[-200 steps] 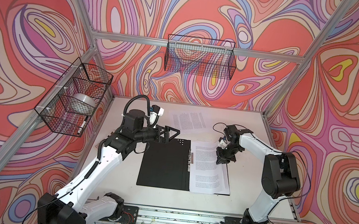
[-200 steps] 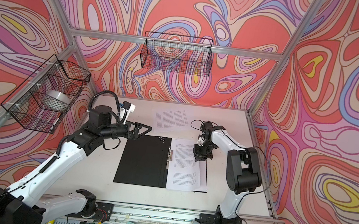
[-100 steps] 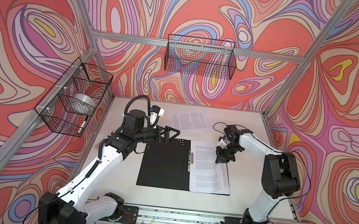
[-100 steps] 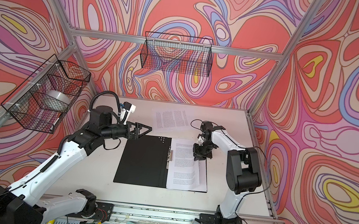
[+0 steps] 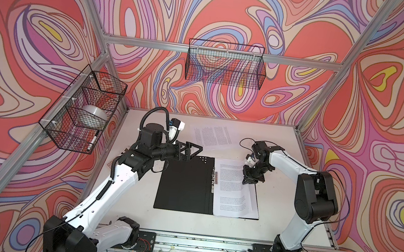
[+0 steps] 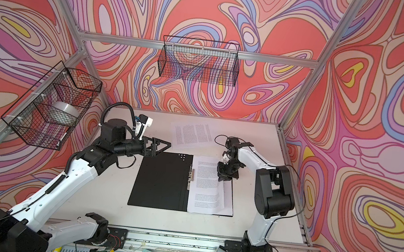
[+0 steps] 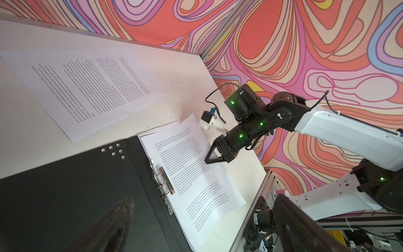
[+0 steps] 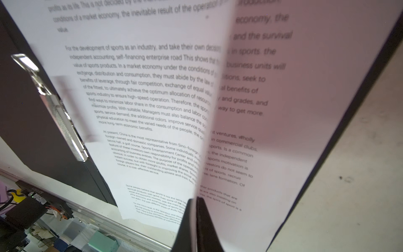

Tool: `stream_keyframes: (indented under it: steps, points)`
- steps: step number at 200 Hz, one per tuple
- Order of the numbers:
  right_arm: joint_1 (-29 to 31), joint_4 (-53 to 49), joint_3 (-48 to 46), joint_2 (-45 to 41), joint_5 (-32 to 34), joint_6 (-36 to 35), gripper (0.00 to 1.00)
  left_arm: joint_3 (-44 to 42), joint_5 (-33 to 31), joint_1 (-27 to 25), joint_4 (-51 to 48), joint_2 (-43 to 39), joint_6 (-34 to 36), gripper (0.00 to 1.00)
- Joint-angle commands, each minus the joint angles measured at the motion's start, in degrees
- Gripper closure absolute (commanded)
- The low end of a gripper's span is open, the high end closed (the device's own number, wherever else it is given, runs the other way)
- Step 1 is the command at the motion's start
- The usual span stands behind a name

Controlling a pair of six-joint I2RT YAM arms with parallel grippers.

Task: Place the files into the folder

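In a top view, the right gripper [image 5: 248, 180] pinches the raised edge of the files [image 5: 233, 193], which lie in the open folder [image 5: 183, 182]. The left gripper [image 5: 194, 154] hovers at the folder's far corner, jaws wide and empty.

From the left wrist, a loose sheet [image 7: 82, 87] lies on the white table [image 7: 183, 65].

From the right wrist, the fingertips [image 8: 207, 229] are closed on the top sheet [image 8: 152, 87].

right claw [image 5: 246, 181] slightly frontward, pinched top sheet [image 5: 232, 188] with it

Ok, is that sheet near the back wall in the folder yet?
No, the loose sheet lies flat beyond the far edge of the open folder, outside its black inside.
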Motion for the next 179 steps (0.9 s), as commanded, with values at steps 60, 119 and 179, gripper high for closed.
stream_keyframes:
  steps: [60, 119, 179]
  points:
    - [-0.27, 1.88, -1.89, -4.32, 2.89, 0.93, 0.02, -0.41, 0.43, -0.05, 1.26, 0.35, -0.08, 0.00]
    - [-0.27, 2.39, -2.16, -4.65, 3.02, 1.73, 0.02, -0.40, 0.38, -0.10, 1.17, 0.36, 0.04, 0.00]
    - [-0.26, 2.46, -1.81, -7.32, 18.20, 4.47, 0.02, -0.17, 0.07, -0.06, 0.75, 0.41, 0.37, 0.00]
